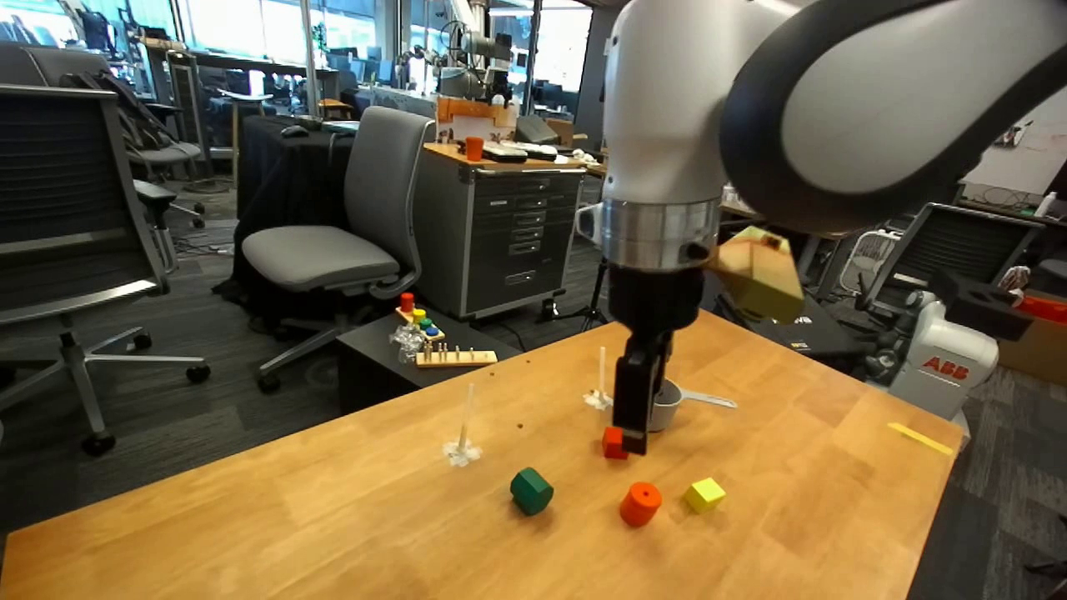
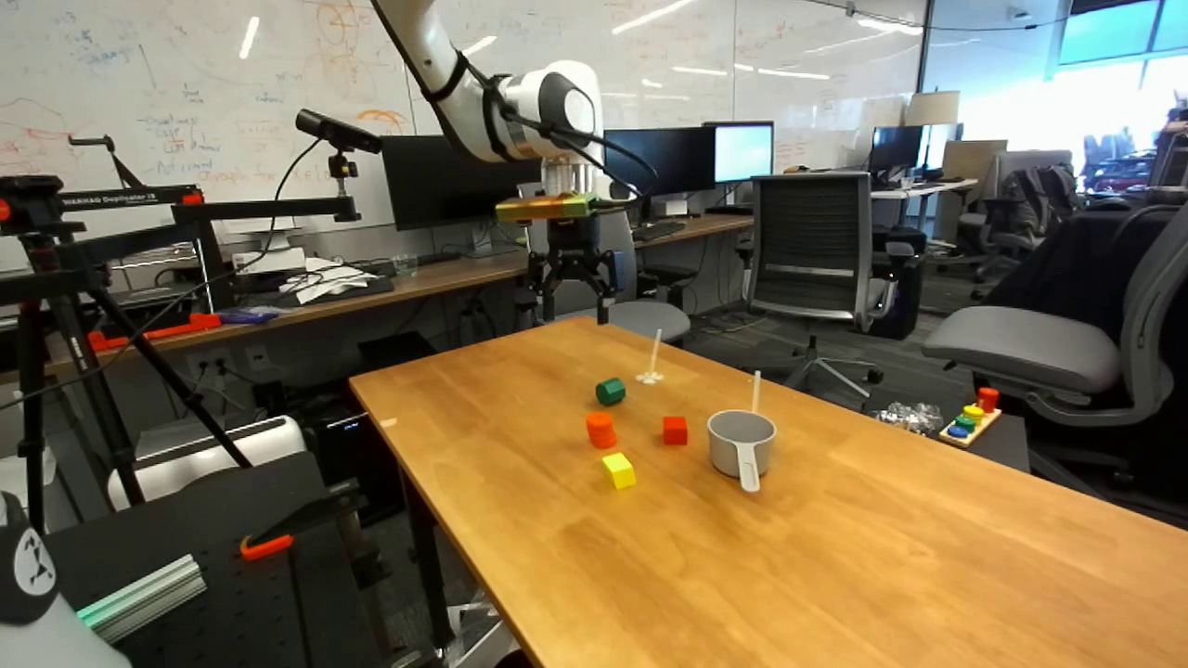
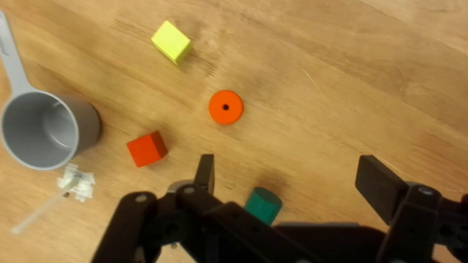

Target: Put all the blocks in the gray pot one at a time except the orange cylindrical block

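Observation:
My gripper [image 1: 637, 429] is open and empty, above the table; its spread fingers show in an exterior view [image 2: 576, 314] and the wrist view [image 3: 286, 159]. The dark green block [image 2: 610, 391] lies on its side on the table, partly hidden behind a finger link in the wrist view [image 3: 264, 205]. The red block [image 3: 147, 149] sits beside the gray pot [image 2: 740, 455]. The pot stands upright, with its handle out to the side; its visible inside is empty in the wrist view [image 3: 87, 120]. The yellow block [image 3: 172, 42] and the orange cylindrical block [image 3: 226, 107] stand apart on the table.
Two thin upright sticks are taped to the table: one stick [image 1: 466, 421] near the green block and another stick [image 2: 756, 393] close by the pot. A low black side table [image 1: 375, 358] with toy pegs stands past the table's edge. Chairs [image 2: 817, 250] stand around.

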### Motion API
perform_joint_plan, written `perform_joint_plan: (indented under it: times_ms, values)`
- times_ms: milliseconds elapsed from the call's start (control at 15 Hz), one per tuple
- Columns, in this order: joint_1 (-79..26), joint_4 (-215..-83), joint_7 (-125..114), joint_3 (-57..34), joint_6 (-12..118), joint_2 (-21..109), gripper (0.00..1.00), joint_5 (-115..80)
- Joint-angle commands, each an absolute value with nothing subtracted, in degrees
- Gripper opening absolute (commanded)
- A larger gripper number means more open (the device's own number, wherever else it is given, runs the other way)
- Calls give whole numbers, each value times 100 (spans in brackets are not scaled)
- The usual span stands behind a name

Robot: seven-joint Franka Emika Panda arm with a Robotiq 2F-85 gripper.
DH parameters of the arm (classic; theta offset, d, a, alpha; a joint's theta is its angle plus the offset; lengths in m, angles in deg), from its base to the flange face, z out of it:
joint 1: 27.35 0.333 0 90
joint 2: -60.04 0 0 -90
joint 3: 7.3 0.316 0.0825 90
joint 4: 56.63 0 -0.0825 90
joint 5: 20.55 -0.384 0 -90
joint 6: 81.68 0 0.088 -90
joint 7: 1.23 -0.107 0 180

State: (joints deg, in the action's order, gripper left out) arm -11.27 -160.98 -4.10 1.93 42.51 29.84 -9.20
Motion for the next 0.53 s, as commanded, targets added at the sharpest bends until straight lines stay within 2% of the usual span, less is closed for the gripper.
perform_joint_plan:
  times_ms: [0,133,333,467]
  values:
    - [-855,-14761,-280,116,3614,1961,100,-795]
    - [-1089,-14286,535,396,3097,1636,100,-1190]
    - [-971,-13766,913,231,1861,1429,100,-964]
    - [-917,-13622,142,18,2451,1464,100,-938]
